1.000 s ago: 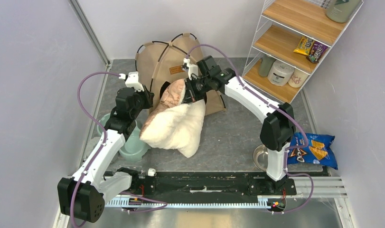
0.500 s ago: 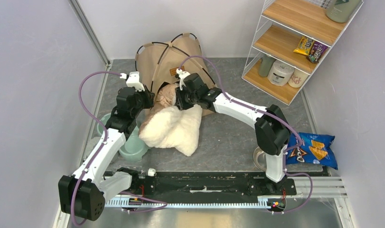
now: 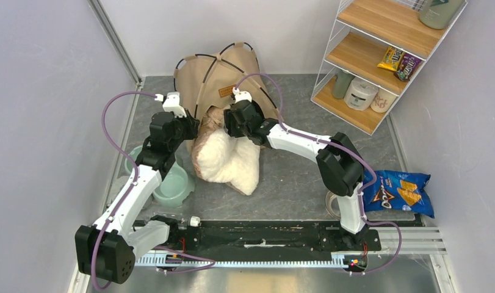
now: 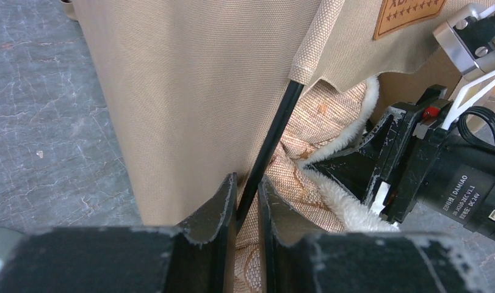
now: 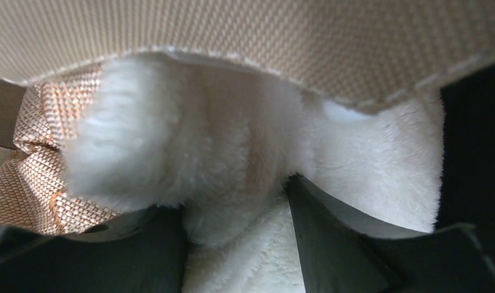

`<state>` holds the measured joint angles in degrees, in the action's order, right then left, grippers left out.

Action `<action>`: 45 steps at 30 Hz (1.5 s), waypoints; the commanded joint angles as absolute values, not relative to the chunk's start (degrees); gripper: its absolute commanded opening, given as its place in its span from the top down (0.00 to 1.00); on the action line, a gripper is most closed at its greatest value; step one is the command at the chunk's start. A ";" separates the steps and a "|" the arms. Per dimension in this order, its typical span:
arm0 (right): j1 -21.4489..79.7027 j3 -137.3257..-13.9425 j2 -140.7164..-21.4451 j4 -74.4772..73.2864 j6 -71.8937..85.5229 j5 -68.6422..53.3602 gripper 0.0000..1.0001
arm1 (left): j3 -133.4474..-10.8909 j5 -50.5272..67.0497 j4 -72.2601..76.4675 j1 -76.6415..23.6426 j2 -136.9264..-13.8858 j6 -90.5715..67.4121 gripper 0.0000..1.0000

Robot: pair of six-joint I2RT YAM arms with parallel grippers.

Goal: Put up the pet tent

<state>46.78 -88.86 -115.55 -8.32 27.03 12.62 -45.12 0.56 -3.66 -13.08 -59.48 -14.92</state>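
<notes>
Up at the far end of the table (image 3: 293, 171) sits the pet tent (image 3: 211, 73), tan dome standing upright against the back wall with its black poles crossing over the top and the brown label patch (image 3: 226, 91) facing us. Left gripper (image 3: 191, 126) is right up against the tent's front left side, and the wrist view tells the story: the left gripper (image 4: 248, 190) has its jaws squeezed down to a thin slot, with the black pole (image 4: 275, 131) running straight down into it, clamped between the two fingers just below where the pole leaves its fabric sleeve. The label patch (image 4: 409, 13) peeks in at the top right corner there. Across the doorway, the right gripper (image 3: 234, 124) is nosed in at the tent's opening, and its own camera shows the right gripper (image 5: 235, 210) with fingers spread partway and a thick fold of the fluffy white pillow (image 5: 190, 159) bunched between them, the tent's hem just above. From overhead the pillow (image 3: 229, 160) spills out from the doorway toward the arms, patterned side turned up near the entrance; how much of it is actually inside is hard to say, since the arm covers the opening. A pale green bowl (image 3: 174, 186) lies under the left arm, touching the pillow's edge.
</notes>
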 commanded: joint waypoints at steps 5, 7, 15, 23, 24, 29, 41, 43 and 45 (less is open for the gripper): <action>47.97 -86.95 -115.28 -11.54 21.95 15.52 0.20 | -46.58 2.06 -1.69 -12.92 -58.71 -16.06 0.98; 48.08 -85.27 -112.23 -11.97 22.63 15.00 0.16 | -46.58 1.83 -1.74 -12.92 -58.58 -16.22 0.98; 48.08 -81.18 -101.27 -16.19 26.78 18.67 0.03 | -46.89 1.57 -1.92 -12.92 -59.28 -16.26 0.98; 48.05 -80.45 -95.59 -17.08 28.43 18.70 0.03 | -47.36 1.42 -2.31 -12.92 -59.21 -15.95 0.98; 48.10 -79.47 -94.83 -16.21 28.49 18.61 0.03 | -47.37 1.48 -2.43 -12.92 -59.32 -15.98 0.98; 48.05 -74.81 -94.45 -2.88 23.39 11.95 0.15 | -47.37 1.90 -2.39 -12.92 -59.46 -16.17 0.98; 47.23 -89.46 -114.63 -7.34 26.29 11.99 0.77 | -47.72 4.17 -2.11 -12.92 -59.04 -15.65 0.98; 47.26 -90.83 -116.40 -9.27 26.70 12.26 0.72 | -47.47 4.70 -1.55 -12.92 -59.22 -15.80 0.98; 47.31 -90.16 -115.12 -10.10 27.09 12.84 0.62 | -47.46 4.75 -1.51 -12.92 -59.28 -15.82 0.98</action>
<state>47.48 -89.34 -114.10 -2.72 25.76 11.40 -45.28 3.16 -3.68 -13.10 -59.48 -14.92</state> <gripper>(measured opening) 0.307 0.194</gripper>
